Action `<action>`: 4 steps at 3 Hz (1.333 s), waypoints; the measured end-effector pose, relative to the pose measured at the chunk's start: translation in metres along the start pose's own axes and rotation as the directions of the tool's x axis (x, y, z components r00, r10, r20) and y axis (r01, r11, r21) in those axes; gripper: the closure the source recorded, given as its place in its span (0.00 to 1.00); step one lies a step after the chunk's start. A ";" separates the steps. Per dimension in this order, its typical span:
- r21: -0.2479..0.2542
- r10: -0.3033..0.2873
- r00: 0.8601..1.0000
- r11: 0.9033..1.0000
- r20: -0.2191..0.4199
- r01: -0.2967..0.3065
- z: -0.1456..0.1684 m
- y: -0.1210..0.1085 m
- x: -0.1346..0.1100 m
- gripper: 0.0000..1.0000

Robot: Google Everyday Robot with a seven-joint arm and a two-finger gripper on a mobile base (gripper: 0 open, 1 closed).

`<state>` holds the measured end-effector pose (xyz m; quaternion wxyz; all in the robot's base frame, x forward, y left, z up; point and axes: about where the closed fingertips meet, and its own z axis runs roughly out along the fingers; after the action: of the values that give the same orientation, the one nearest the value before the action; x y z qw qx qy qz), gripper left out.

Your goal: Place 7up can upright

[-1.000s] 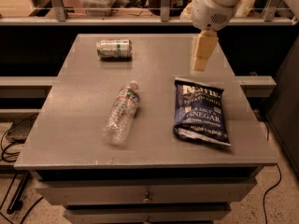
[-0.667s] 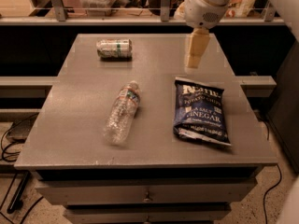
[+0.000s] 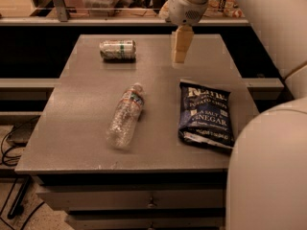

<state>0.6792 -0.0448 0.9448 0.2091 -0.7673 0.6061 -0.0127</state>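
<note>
The 7up can [image 3: 117, 50], pale silver with green markings, lies on its side at the far left of the grey table [image 3: 86, 95]. My gripper [image 3: 180, 56] hangs from the white arm above the far middle of the table, well to the right of the can and above it. It holds nothing that I can see.
A clear plastic water bottle [image 3: 125, 121] lies on its side in the table's middle. A dark blue chip bag [image 3: 205, 114] lies flat at the right. The arm's white body [image 3: 268, 171] fills the lower right. Shelves with items stand behind the table.
My gripper has moved left, toward the can's side of the table. The can, bottle and bag have not moved.
</note>
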 end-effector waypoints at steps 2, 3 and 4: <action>0.025 -0.067 0.998 0.997 0.009 0.067 0.034 -0.036 -0.036 0.00; 0.029 -0.110 0.994 0.994 -0.005 0.110 0.049 -0.048 -0.058 0.00; 0.023 -0.171 0.985 0.985 -0.008 0.172 0.060 -0.055 -0.089 0.00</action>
<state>0.7234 0.0665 0.9290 0.2144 -0.8141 0.5383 -0.0401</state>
